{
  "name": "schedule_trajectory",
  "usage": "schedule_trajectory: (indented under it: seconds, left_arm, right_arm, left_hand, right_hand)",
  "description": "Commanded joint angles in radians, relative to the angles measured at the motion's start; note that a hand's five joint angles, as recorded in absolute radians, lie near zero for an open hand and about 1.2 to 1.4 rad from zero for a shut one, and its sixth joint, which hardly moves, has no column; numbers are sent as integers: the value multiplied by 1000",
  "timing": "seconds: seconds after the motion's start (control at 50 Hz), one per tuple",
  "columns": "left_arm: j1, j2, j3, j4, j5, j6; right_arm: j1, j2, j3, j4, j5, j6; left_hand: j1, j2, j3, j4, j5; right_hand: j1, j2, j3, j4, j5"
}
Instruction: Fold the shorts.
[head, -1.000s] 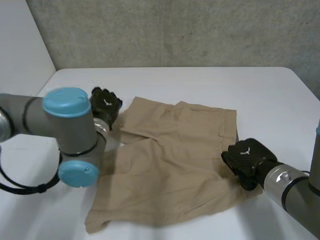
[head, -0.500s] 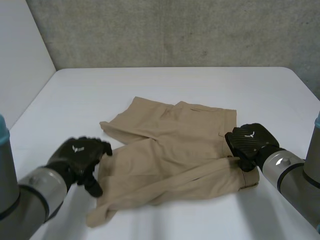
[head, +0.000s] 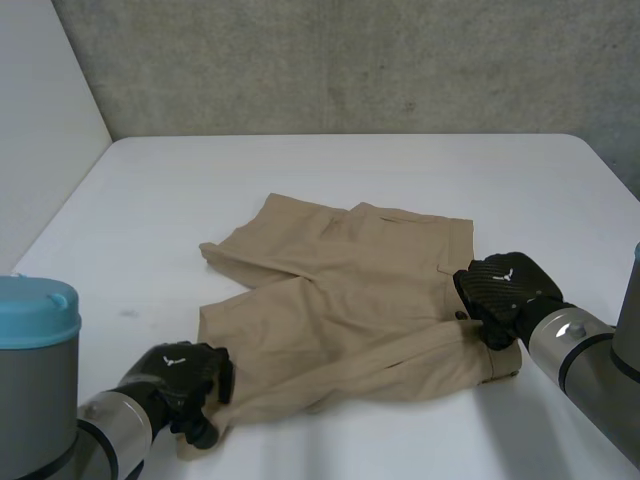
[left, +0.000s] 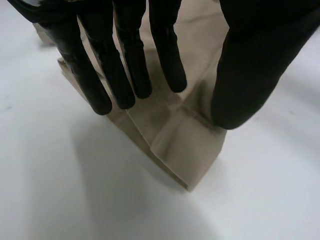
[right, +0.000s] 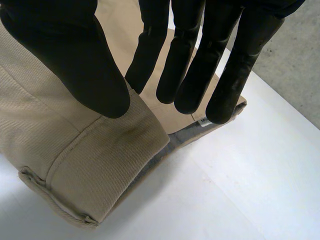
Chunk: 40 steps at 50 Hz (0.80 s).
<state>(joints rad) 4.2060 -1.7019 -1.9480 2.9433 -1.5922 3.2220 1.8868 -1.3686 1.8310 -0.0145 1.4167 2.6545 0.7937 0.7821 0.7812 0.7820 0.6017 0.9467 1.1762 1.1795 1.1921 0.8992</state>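
Observation:
Tan shorts (head: 340, 290) lie spread on the white table (head: 400, 170), waistband to the right, legs to the left. My left hand (head: 182, 382) rests on the near leg's hem corner (left: 185, 150). Its fingers (left: 125, 65) stay straight on the cloth, and the thumb (left: 250, 70) stands apart on the hem's other side. My right hand (head: 500, 292) is at the near end of the waistband (right: 95, 165). That thumb (right: 75, 55) lies on top and the fingers (right: 200, 55) behind, pinching the cloth and holding it off the table.
A grey wall (head: 350, 60) stands behind the table's far edge. Bare white tabletop surrounds the shorts on all sides. My left arm's blue cap (head: 35, 310) sits at the near left.
My left arm swung from the far left of the shorts to the near left leg hem and its fingers came down. The near waistband edge stayed in my right hand.

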Motion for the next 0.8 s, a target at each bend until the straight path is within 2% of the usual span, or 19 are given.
schedule_trajectory:
  seconds: [0.02,0.08,0.18,0.3,0.44,0.52,0.62,0.64,0.66,0.72,0.8]
  left_arm:
    - [-40,-9,15,14,-8,4]
    - [-40,54,47,17,-15,15]
    - [-47,243,70,1,-8,57]
    - [-50,340,67,-76,-2,119]
    - [-115,398,110,-210,-3,116]
    - [-152,433,121,-251,-6,113]
    - [-167,447,110,-247,-5,111]
    - [-167,433,110,-239,-5,108]
    - [-166,415,110,-230,-6,108]
    - [-167,369,113,-202,-11,108]
    - [-158,324,123,-153,-11,108]
  right_arm:
    - [0,-18,7,8,5,-4]
    - [5,-35,11,30,7,-22]
    - [0,-168,36,210,-12,-129]
    - [-5,-285,45,387,-47,-237]
    - [-86,-380,47,573,-91,-337]
    - [-170,-423,48,634,-153,-390]
    - [-276,-454,57,631,-307,-386]
    - [-293,-454,72,619,-355,-372]
    - [-299,-454,85,610,-373,-361]
    - [-314,-451,134,542,-438,-311]
    - [-304,-419,195,418,-443,-225]
  left_hand:
    - [603,614,615,614,620]
    - [603,614,615,614,620]
    - [603,614,615,614,620]
    - [603,614,615,614,620]
    - [603,614,615,614,620]
    - [603,614,615,614,620]
    - [603,614,615,614,620]
    - [603,614,615,614,620]
    - [603,614,615,614,620]
    - [603,614,615,614,620]
    - [603,614,615,614,620]
  right_hand:
    - [450,220,217,204,323]
    - [450,220,217,204,323]
    - [450,220,217,204,323]
    - [450,220,217,204,323]
    - [450,220,217,204,323]
    - [450,220,217,204,323]
    - [450,220,217,204,323]
    - [61,-168,-172,-184,-66]
    - [-97,-326,-330,-342,-224]
    - [-216,-445,-448,-461,-343]
    - [-301,-530,-534,-546,-428]
